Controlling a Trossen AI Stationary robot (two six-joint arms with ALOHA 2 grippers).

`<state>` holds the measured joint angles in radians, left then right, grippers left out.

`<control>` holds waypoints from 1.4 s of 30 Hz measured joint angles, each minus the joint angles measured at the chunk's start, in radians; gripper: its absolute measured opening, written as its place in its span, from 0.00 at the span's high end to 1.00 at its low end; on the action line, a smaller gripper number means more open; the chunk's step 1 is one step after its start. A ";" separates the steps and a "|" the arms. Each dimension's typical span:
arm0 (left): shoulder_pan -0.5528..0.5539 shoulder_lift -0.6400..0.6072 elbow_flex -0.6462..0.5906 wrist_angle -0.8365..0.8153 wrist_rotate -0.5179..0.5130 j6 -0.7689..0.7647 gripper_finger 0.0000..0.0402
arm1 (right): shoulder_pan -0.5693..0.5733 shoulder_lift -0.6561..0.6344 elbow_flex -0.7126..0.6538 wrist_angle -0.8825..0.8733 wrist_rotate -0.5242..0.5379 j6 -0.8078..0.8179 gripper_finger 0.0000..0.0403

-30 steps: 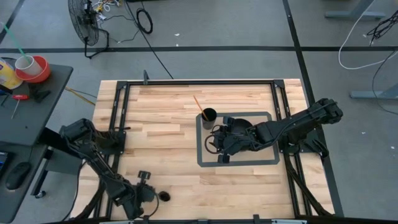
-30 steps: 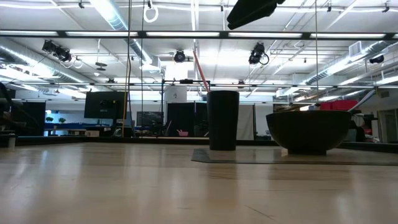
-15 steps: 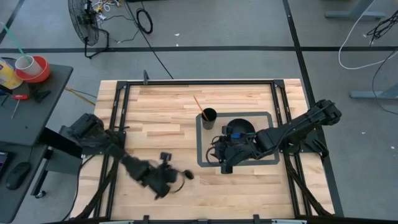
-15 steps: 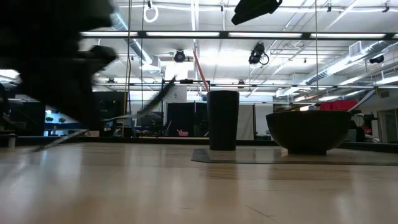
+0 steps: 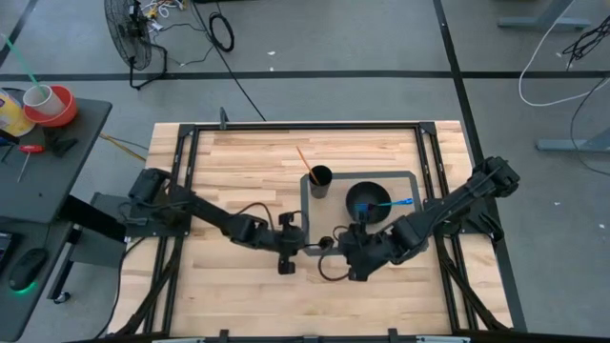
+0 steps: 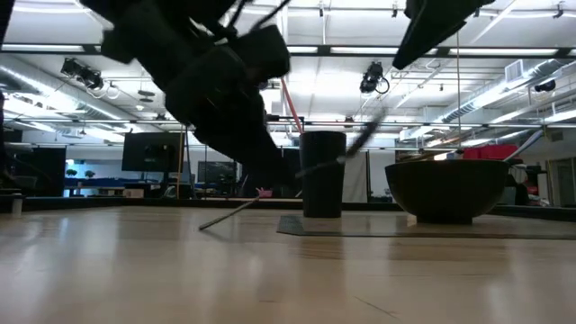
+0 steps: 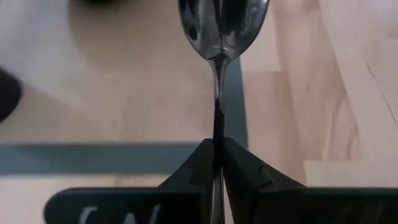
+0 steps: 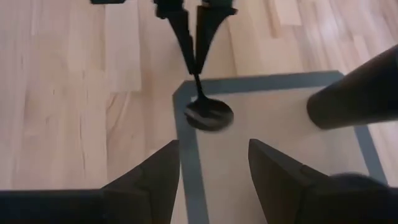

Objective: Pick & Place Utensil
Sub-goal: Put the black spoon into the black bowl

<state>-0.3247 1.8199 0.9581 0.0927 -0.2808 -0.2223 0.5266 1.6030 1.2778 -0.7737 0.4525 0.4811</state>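
Observation:
A dark metal spoon is held in my left gripper. That gripper reaches to the table's middle, with the spoon's bowl over the near left corner of the grey-edged mat. My right gripper is open and faces the spoon from the right without touching it. On the mat stand a black cup with an orange stick in it and a black bowl. A blue utensil leans on the bowl's right rim. My left gripper pinches the spoon's thin handle between its two fingertips. The fingers lie along the handle and come slanting down from the table's left. The spoon's bowl points away from the gripper, toward the right. Whether the bowl touches the mat I cannot tell.
Black frame rails run along the table's left, right and far sides. Bare wood lies to the left of the mat and along the near edge. In the low view the left arm looms large in front of the cup.
My left arm has swung from the table's near left corner up to the middle, carrying the spoon to the mat's corner. My right gripper has drawn back from over the bowl toward the near edge, uncovering the blue utensil in the bowl.

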 joint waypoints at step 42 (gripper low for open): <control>-0.304 -0.404 -0.180 -0.225 -0.473 -0.099 0.71 | -0.204 0.336 0.024 0.394 -0.288 -0.240 0.59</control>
<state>-0.6283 1.4158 0.7785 -0.1327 -0.7538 -0.3214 0.3226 1.9388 1.3015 -0.3794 0.1643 0.2415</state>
